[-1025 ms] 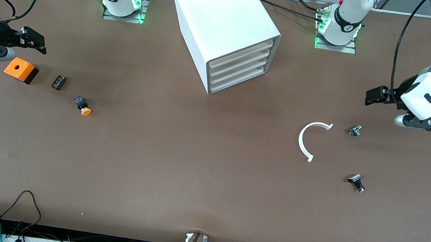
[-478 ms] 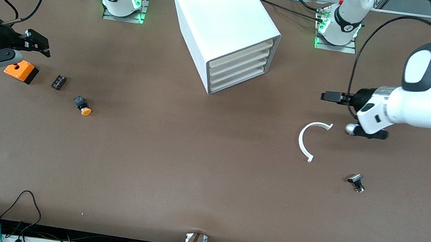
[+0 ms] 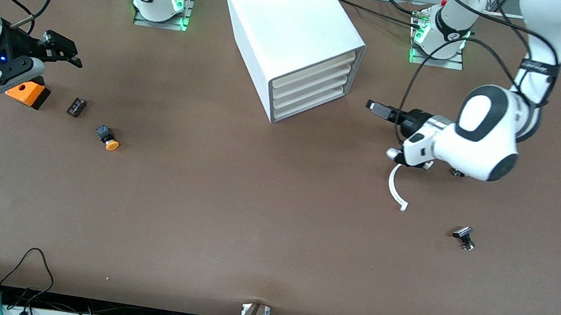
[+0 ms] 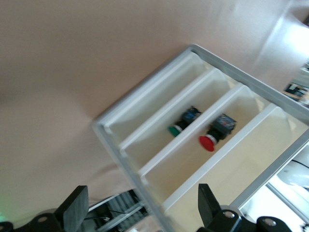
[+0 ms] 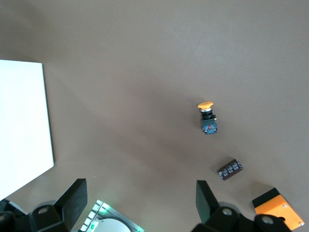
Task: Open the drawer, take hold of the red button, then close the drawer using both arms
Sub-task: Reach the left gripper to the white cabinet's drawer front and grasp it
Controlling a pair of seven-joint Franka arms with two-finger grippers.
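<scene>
The white cabinet [image 3: 295, 27] stands at the table's middle, toward the robots' bases. Its four drawers are all shut, the lowest drawer [image 3: 307, 106] among them. My left gripper [image 3: 377, 108] is open and empty, in front of the drawers and apart from them. In the left wrist view my left gripper [image 4: 142, 212] faces the cabinet's front [image 4: 111, 145]. The red button [image 4: 208, 141] shows inside one drawer, next to a drawer holding a green-capped button [image 4: 175, 129]; I cannot tell which drawer. My right gripper [image 3: 63, 51] is open and empty, over the table above the orange box [image 3: 28, 93].
An orange-capped button [image 3: 107, 138] and a small black part [image 3: 76, 107] lie near the orange box; both also show in the right wrist view [image 5: 207, 118] [image 5: 230, 169]. A white curved strip [image 3: 397, 186] lies under the left arm. A small black part [image 3: 463, 237] lies nearer the front camera.
The left arm has swung in from its end of the table to the front of the cabinet's drawers. The right gripper has moved slightly toward the cabinet. The drawers stay shut.
</scene>
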